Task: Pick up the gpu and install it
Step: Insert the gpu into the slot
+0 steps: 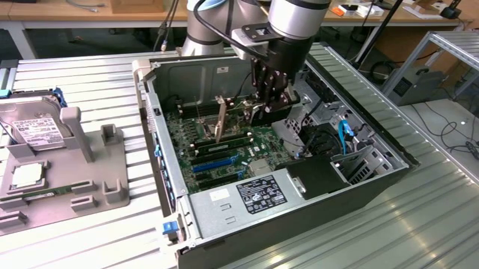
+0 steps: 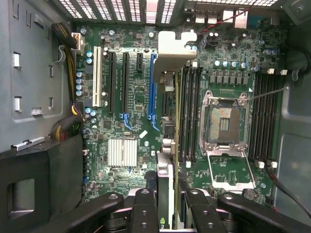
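The end effector [image 1: 263, 109] pinches the gpu [image 1: 221, 120] upright over the motherboard [image 1: 224, 152] inside the PC case [image 1: 224, 216]. The wrist view shows the card edge-on (bracket far from the fingers) beside the CPU socket [image 2: 224, 121]. The exterior view adds a hard drive [image 1: 33, 126] at the case's nine o'clock.

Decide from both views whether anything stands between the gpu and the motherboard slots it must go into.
Nothing visible does. The pincer holds the gpu edge-on over the motherboard, and the long slots there lie bare. The memory sticks stand beside the card, not beneath it, as far as shows.
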